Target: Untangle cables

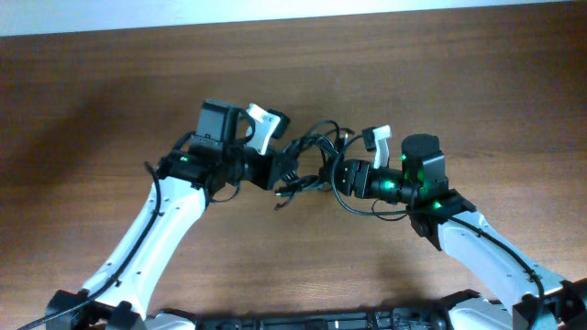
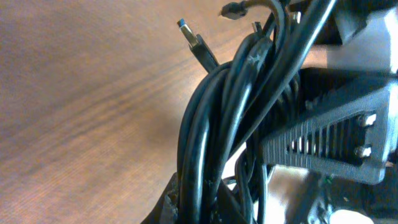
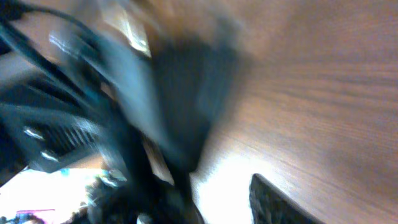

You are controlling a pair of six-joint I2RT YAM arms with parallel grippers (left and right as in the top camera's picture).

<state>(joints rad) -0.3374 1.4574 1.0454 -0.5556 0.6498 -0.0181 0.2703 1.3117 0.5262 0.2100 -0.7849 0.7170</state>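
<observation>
The left gripper (image 1: 278, 172) is clamped shut on the cables (image 1: 307, 151). In its wrist view the black cords are pinched together low down and run up past one ribbed finger (image 2: 329, 146), and a metal-tipped plug (image 2: 194, 38) pokes out at the top. Behind the gripper the wrist slants down and points toward the table's middle. The white left arm (image 1: 160, 229) bends at the elbow and slopes back to the near left edge. The tangle is held up above the middle of the wooden table (image 1: 92, 110), bunched between the two grippers, with loose loops arching above and a short end trailing below. The right gripper (image 1: 341, 174) points into the tangle from the other side. Its wrist view is too blurred to tell whether its fingers are parted or closed on a cord. The right arm (image 1: 486, 243) folds back to the near right corner.
</observation>
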